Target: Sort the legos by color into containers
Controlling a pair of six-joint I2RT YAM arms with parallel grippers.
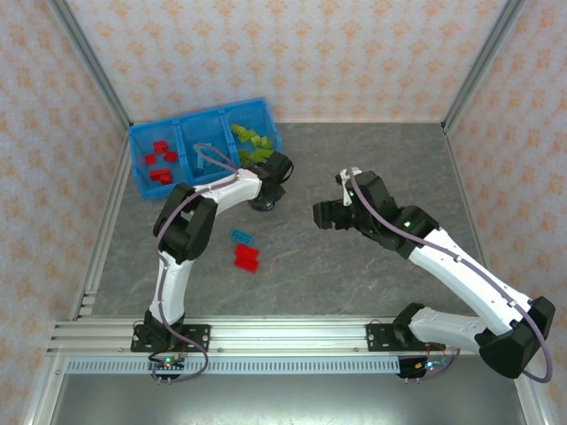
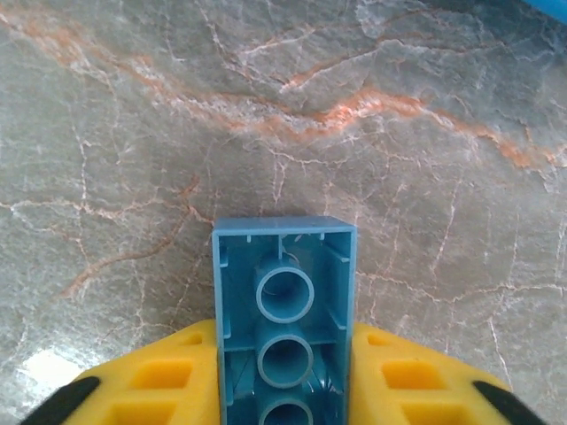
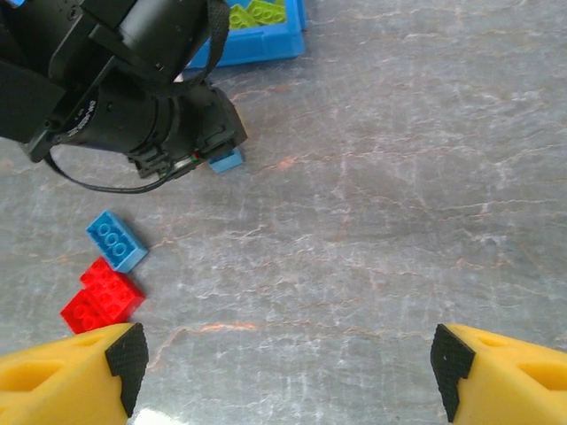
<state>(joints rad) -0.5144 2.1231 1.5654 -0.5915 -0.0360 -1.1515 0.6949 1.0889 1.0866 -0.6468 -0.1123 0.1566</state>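
Observation:
The blue tray stands at the back left. Its left compartment holds red legos, its right one yellow-green legos; my left arm crosses the middle one. My left gripper is shut on a light blue lego, hollow underside toward the camera, just above the table in front of the tray's right end. One light blue lego and two touching red legos lie on the table. My right gripper is open and holds nothing, to the right of them.
The grey marbled table is walled in by patterned panels and metal posts. In the right wrist view, the tray's corner sits at top left behind my left gripper and its held lego.

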